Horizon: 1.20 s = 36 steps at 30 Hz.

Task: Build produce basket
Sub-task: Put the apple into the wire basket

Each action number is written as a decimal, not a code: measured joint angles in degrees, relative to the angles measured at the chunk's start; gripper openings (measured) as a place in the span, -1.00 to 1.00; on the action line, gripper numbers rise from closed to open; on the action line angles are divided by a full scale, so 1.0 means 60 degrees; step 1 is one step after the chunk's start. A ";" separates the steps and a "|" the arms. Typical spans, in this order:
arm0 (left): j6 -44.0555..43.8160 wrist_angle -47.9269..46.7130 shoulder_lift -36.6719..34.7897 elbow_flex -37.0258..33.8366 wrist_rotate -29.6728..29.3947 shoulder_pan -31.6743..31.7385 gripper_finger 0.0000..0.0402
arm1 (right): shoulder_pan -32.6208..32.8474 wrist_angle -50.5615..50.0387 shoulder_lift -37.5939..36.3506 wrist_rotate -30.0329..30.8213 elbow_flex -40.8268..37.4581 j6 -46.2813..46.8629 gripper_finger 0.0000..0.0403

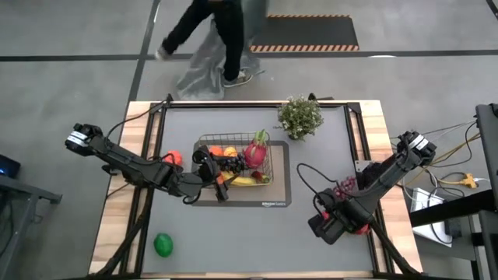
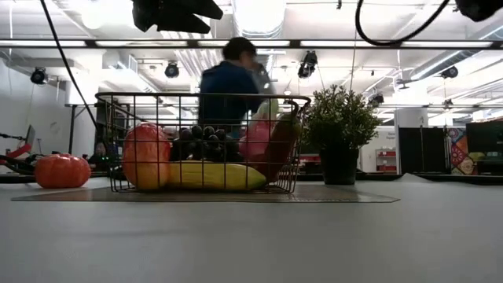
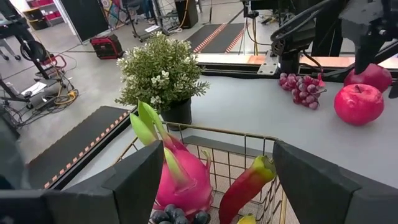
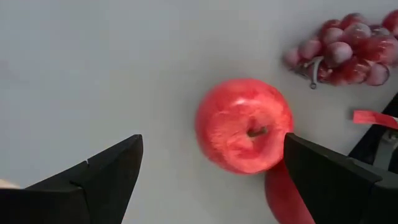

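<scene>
The wire basket (image 1: 204,143) sits on a dark mat mid-table. It holds a pink dragon fruit (image 3: 183,177), a red pepper (image 3: 245,186), a banana (image 2: 216,175), dark grapes (image 2: 200,141) and an orange-red mango (image 2: 145,155). My left gripper (image 3: 217,155) hangs open above the basket's left end (image 1: 208,167). My right gripper (image 4: 212,146) is open over a red apple (image 4: 244,124) near the table's right side (image 1: 333,222), its fingers on either side of the apple and above it. A second apple (image 3: 373,74) and a bunch of grapes (image 4: 348,56) lie close by.
A green lime (image 1: 163,245) lies near the table's near left corner. An orange fruit (image 2: 61,170) rests just left of the basket. A potted plant (image 1: 299,117) stands at the far edge. A person (image 1: 210,39) walks behind the table. Cables trail at the right edge.
</scene>
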 joint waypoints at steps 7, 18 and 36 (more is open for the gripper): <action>-0.0016 -0.0007 0.0000 0.0000 -0.0004 -0.0004 0.41 | -0.0007 0.0082 0.0000 -0.0544 -0.0700 0.0283 0.80; -0.0003 -0.0011 0.0000 -0.0007 -0.0007 -0.0004 0.41 | -0.0007 0.0757 0.0000 -0.1017 -0.1383 0.0359 0.74; 0.0022 -0.0022 0.0000 -0.0018 -0.0011 -0.0004 0.41 | -0.0007 0.1476 -0.0033 -0.0919 -0.1962 0.0270 0.72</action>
